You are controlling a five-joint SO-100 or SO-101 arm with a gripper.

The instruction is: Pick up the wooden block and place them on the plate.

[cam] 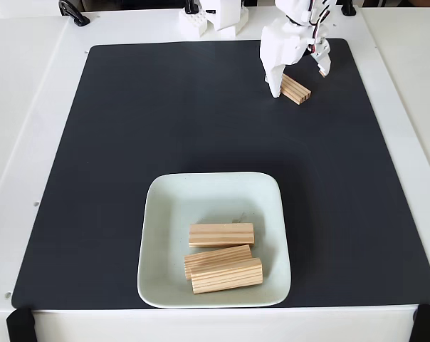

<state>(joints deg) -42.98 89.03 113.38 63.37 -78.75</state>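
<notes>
A wooden block [297, 90] lies on the black mat near its far right corner. My white gripper [298, 78] stands over it, open. One finger [274, 85] rests on the mat against the block's left end. The other finger [322, 66] hangs a little apart, behind and to the right of the block. The pale mint plate [165, 214] sits at the near middle of the mat. It holds three wooden blocks: one lying across the middle [221, 234], and two pressed together in front of it [216, 258] [227, 276].
The black mat [129, 142] covers most of the white table. White arm base parts [215, 18] stand at the far edge. Black clamps sit at the near corners [19, 324] [427, 322].
</notes>
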